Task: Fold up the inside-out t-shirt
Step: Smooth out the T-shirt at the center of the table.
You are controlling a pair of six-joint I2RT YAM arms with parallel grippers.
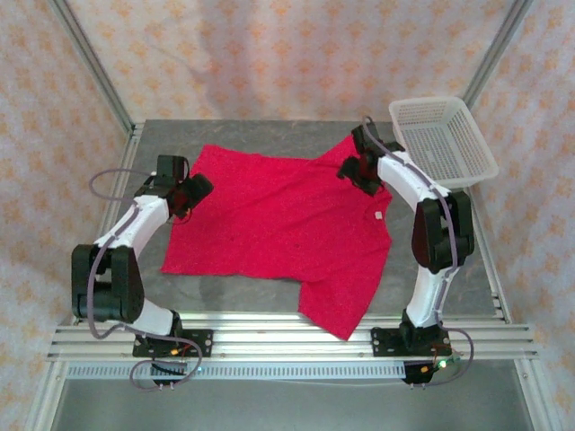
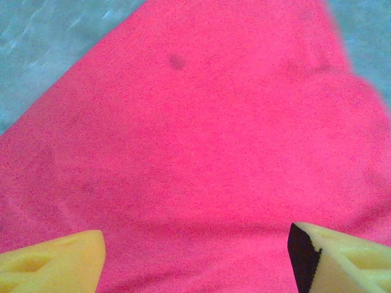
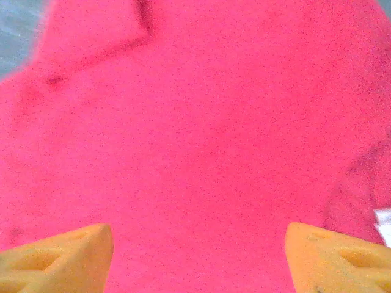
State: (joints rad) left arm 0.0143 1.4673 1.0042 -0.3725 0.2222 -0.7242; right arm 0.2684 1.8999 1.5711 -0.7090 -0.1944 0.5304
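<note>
The inside-out t-shirt [image 1: 278,224] is crimson red and lies spread flat on the grey table [image 1: 260,135], one corner hanging over the near edge. A small white tag [image 1: 379,215] shows near its right side. My left gripper [image 1: 192,192] hovers over the shirt's left edge. In the left wrist view it [image 2: 195,265] is open, its yellow fingertips [image 2: 52,262] wide apart above the red fabric [image 2: 201,140]. My right gripper [image 1: 351,169] sits over the shirt's far right corner. It [image 3: 198,262] is open too, with only smooth cloth [image 3: 201,134] between the pads, and the tag [image 3: 383,223] is at the right edge.
A white mesh basket [image 1: 442,140] stands at the back right corner, just right of my right arm. Bare grey table [image 2: 43,43] shows beyond the shirt's left edge. Aluminium rails [image 1: 287,337] run along the near edge, and patterned curtains enclose the workspace.
</note>
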